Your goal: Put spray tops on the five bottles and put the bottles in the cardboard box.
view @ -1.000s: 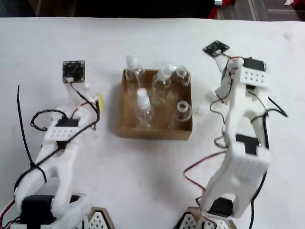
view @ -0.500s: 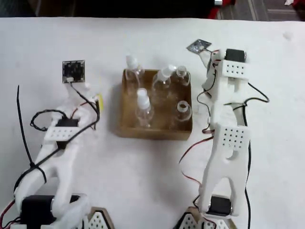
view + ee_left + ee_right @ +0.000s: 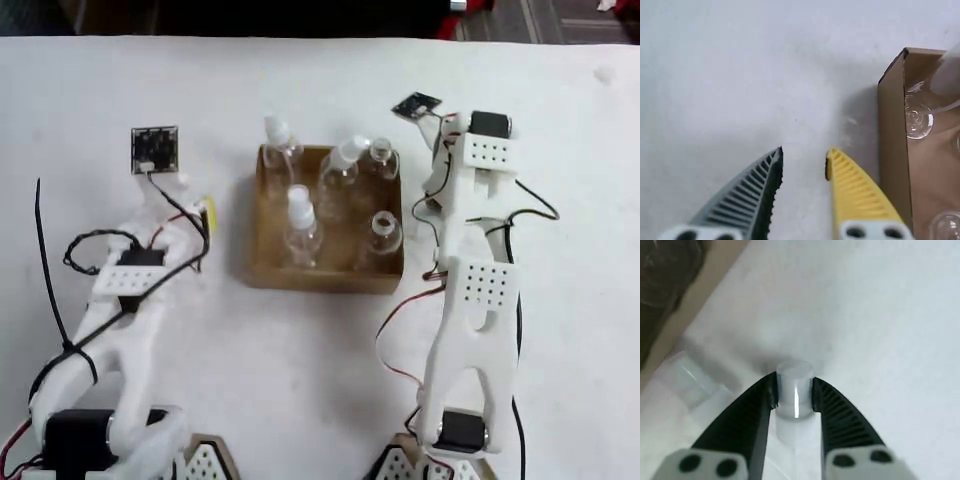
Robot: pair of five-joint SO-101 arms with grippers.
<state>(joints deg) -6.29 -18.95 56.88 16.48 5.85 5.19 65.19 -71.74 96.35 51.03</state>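
cardboard box (image 3: 320, 272) sits mid-way across the white table (image 3: 300, 380), with one arm to either side of it. from the high view the left arm (image 3: 125, 300) lies low over the table on the box's left. the right arm (image 3: 478, 300) stretches up along the box's right side, its wrist level with the far half of the box.

the box is open-topped and i count five bottles (image 3: 300, 232) standing upright inside it. three of them carry white spray tops (image 3: 298, 200): the one at the far left corner, the one next to it along the far side, and the one toward the near left. the other two, at the far right corner and the near right corner, look to have bare necks.

the left gripper (image 3: 804, 157) is over bare table just beside the box's left wall (image 3: 890, 130), not touching it. its grey and yellow fingers (image 3: 855, 190) are spread apart with nothing between them. past the wall i can see the base of a clear bottle (image 3: 917, 117) in the box.

the right gripper (image 3: 793, 386) is clamped on a spray top (image 3: 795, 372). both black fingers (image 3: 747, 420) press against the sides of the small pale cylinder, which pokes out just past the fingertips. it is held over the white table; i can't tell whether it touches the surface
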